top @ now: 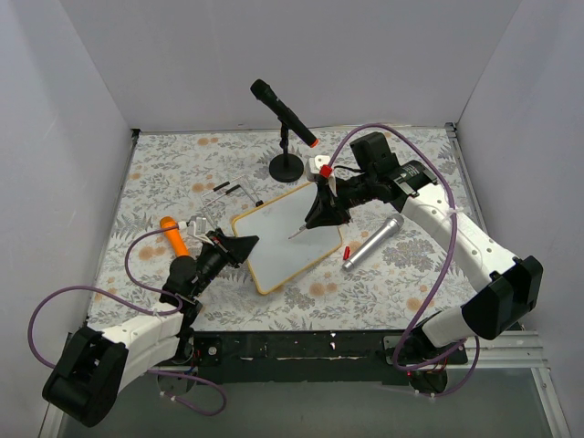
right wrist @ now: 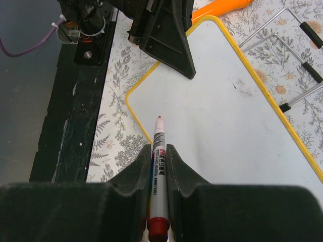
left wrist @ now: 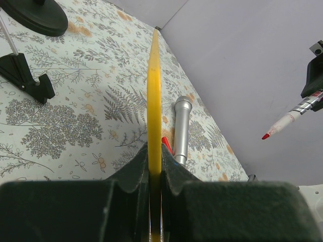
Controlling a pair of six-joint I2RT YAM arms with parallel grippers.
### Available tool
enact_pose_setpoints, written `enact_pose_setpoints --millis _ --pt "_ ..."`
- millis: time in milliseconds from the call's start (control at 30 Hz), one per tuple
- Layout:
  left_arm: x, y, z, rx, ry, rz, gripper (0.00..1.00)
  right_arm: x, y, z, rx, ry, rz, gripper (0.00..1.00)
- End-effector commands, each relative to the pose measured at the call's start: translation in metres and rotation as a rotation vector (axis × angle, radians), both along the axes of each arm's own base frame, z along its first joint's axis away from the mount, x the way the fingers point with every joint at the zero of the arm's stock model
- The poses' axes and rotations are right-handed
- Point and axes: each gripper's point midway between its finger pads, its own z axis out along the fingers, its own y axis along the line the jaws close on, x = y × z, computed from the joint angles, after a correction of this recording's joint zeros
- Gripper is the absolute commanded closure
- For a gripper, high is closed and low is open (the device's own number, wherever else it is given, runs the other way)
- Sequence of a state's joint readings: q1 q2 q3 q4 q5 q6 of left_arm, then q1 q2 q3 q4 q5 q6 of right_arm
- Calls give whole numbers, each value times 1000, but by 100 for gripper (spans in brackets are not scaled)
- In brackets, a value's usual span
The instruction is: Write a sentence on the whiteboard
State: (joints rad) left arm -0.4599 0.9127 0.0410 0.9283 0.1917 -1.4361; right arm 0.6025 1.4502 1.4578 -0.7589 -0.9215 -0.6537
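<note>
Your left tool is clamped tight on the near-left edge of the small rectangular white whiteboard with a thin yellow frame and rounded corners. In the left wrist view the frame runs edge-on straight out from between the closed fingers. The board sits mid-bench on the floral-patterned bench, turned at a slant, with its far corner toward your right arm.

Your right tool is closed around the barrel of a slim white marker with a red tip and red end. The marker points down over the board's white surface, near its middle. From the left wrist camera the red tip stands clear of the board. A small faint dark smudge marks the white surface.

Just beside the board's right edge lies a silver cylindrical microphone, with a small red cap near its lower end. A black microphone with an orange end on a round-based stand stands beyond the board. An orange handled object lies left of your left tool.
</note>
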Motion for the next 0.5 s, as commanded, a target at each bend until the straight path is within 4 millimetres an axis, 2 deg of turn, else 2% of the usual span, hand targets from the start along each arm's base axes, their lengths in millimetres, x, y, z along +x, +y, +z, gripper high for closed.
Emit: enact_pose_setpoints --millis 0,467 --pt "-3 2 23 -53 -79 2 100 -4 -1 12 41 -24 15 99" --pt "-3 2 24 -55 -83 -1 100 -7 -4 12 49 -21 18 99"
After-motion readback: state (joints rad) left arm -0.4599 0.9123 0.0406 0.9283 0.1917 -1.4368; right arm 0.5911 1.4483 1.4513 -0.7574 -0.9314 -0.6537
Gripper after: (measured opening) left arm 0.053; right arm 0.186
